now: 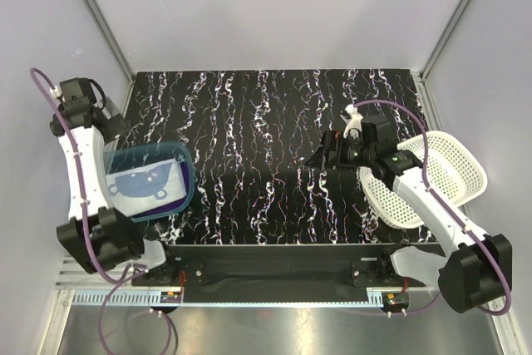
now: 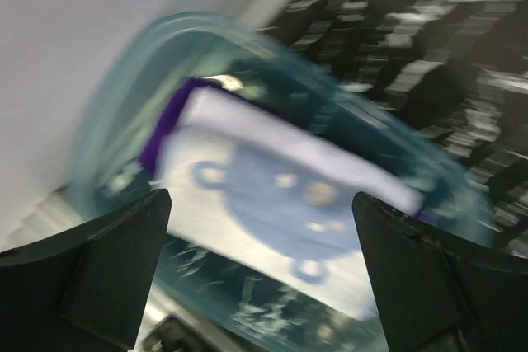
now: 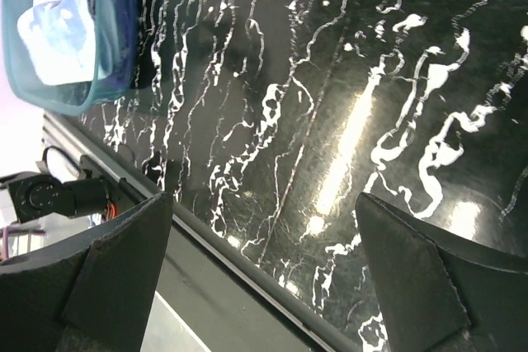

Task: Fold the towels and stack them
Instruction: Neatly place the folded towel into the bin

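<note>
Now folded towels (image 1: pixel 146 182), blue-white over purple, sit in the tub (image 1: pixel 188 179) at the left edge of the desk (image 1: pixel 266 130); left fingers (image 2: pixel 99 269) and right fingers (image 3: pixel 99 278) gape wide, holding nothing.

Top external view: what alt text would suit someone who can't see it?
A teal plastic tub at the left of a black marbled table holds folded towels, a pale blue-patterned one above purple. At the right, a white perforated basket sits at the table's edge, and the right hand, open, hovers beside it.
</note>
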